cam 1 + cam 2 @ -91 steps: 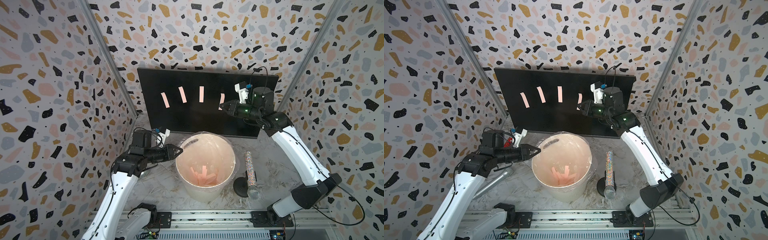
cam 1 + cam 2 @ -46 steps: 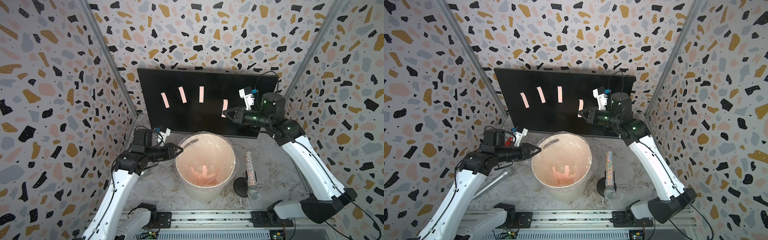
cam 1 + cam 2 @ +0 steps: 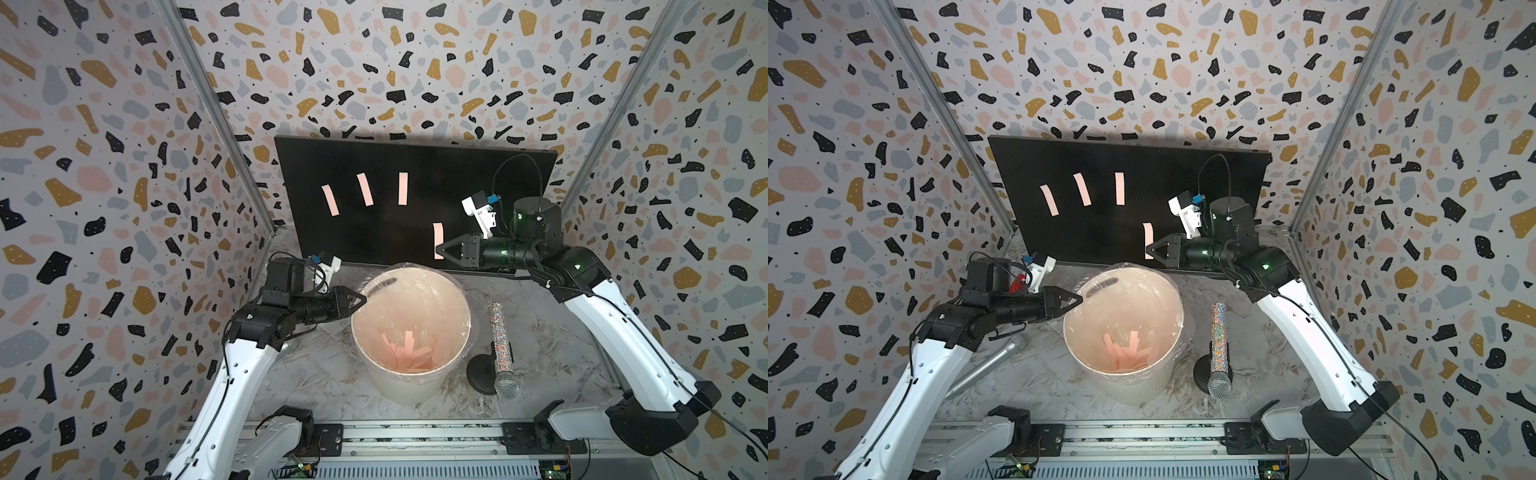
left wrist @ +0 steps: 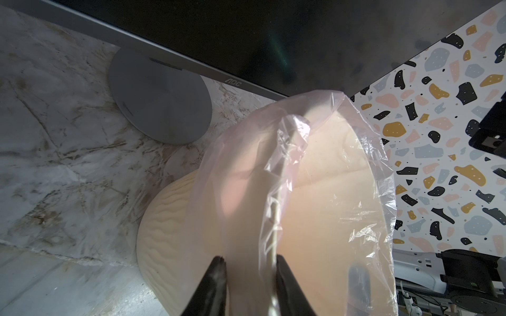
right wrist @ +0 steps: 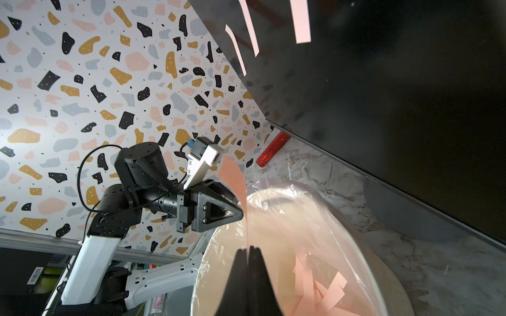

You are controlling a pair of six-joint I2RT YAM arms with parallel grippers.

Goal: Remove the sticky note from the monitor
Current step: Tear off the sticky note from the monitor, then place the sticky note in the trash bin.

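Firstly, the item in hand: one pink sticky note (image 5: 232,177), off the screen and pinched by its lower end in the right gripper (image 3: 437,252), jaws clenched tight on it. It stands up curled in front of the monitor's lower part, near the bucket's back rim.

Monitor (image 3: 457,174): black, standing along the tabletop's (image 3: 552,332) back edge on a round grey foot (image 4: 161,109). Three other notes (image 3: 364,189) sit in a row on its upper left area.

Bucket (image 3: 407,392): white, mid-tabletop, fitted with a clear liner (image 4: 356,164); pink strips (image 3: 409,353) lie at the bottom.

Left gripper (image 4: 247,264): at the bucket's left rim, jaws either side of rim and liner. I cannot tell whether they actually pinch.

Glitter microphone (image 3: 498,332): on a black stand between the bucket and the right edge. Silver microphone (image 3: 988,365): lying toward the front left corner.

Risks, as I judge them: the note's glue could cling to a fingertip on release. Being light and curled, it could also flutter past the rim onto the tabletop. A tug at the liner might drag the bucket.

Hard to make out:
- I cannot see which face of the note carries the glue.
- The silver microphone is mostly under the left arm.
- A red glittery piece (image 5: 272,149) is cut off by the monitor's corner.
- The right arm covers the screen's lower right.
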